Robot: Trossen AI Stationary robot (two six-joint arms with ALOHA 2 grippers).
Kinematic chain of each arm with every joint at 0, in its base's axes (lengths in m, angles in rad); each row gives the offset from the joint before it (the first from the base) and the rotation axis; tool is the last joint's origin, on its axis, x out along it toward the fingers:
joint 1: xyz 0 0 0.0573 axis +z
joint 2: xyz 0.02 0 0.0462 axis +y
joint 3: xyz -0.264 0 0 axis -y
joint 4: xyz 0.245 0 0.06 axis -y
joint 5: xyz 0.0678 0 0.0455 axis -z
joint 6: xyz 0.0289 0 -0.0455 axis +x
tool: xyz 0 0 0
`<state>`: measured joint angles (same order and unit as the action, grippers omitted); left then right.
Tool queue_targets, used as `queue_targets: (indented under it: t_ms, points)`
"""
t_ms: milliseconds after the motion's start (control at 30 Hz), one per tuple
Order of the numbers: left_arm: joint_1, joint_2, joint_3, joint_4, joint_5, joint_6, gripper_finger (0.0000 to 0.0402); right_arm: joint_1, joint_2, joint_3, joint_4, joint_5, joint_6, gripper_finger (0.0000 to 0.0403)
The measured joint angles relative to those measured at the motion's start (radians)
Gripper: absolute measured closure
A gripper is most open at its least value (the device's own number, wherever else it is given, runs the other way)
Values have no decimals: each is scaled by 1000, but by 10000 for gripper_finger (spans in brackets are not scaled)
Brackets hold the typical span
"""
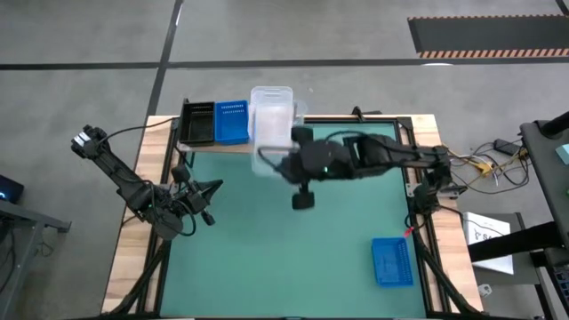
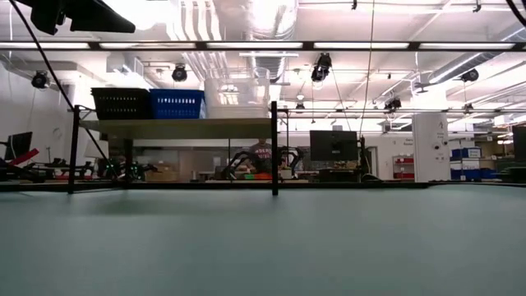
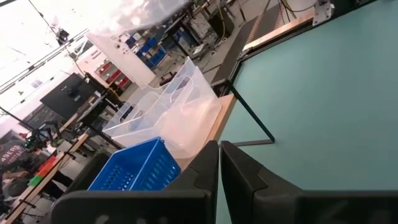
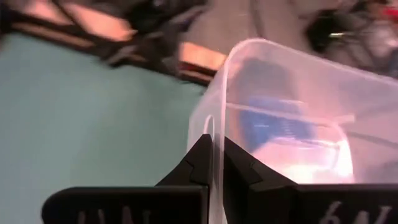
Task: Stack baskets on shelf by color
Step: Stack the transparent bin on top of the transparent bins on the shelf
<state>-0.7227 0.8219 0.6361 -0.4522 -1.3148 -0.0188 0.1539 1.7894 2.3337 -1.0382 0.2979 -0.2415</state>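
Clear plastic is what we have in hand: our right gripper [image 4: 214,155] pinches the near wall of a see-through basket [image 1: 271,142], its two fingers pressed together on either side of the thin rim, and we carry it above the shelf [image 1: 233,147] at the far edge of the table. On that board sit a black mesh basket [image 1: 196,123] at the left end, a bright blue basket [image 1: 231,122] next to it, and a clear stack [image 1: 272,107] at the right end of the row. The relation that matters to us is this: the held basket hangs just on the table side of that clear stack, its long axis running the same way as the stack's, away from us across the board, so we judge the coming move to be a short carry forward and down to nest it. The basket looks slightly tilted in our grip, which could catch a rim. Our right arm is plainly the nearer one; our left gripper [image 1: 206,189] waits over the left side of the mat [image 1: 293,258], fingers closed together on nothing, pointed toward the shelf. One more blue basket [image 1: 391,261] lies well apart, near the mat's front right corner, with its long axis also front to back.
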Motion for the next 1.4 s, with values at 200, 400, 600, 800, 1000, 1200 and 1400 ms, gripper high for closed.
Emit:
queue_targets:
  t_ms: [200, 400, 600, 800, 1000, 1200, 1400]
  points:
    - [0, 0, -1, 0, 0, 0, 400, -121, 6, 0, 47, 32, -51, 394]
    - [1, 0, -1, -1, 0, 1, 400, -262, 49, 0, 112, 35, -124, 394]
    - [1, 0, -1, -1, 0, 7, 400, -368, 100, 0, 162, -76, -176, 394]
    - [1, 0, -1, -3, -1, 7, 400, -411, 146, -1, 158, -176, -196, 394]
    - [1, 0, -1, -3, -2, 7, 400, -415, 181, -1, 152, -176, -227, 394]
    - [1, 0, -1, -3, -3, 7, 400, -415, 196, -1, 153, -176, -242, 394]
    - [1, 0, -1, -4, -3, 7, 400, -416, 202, -1, 120, -175, -258, 388]
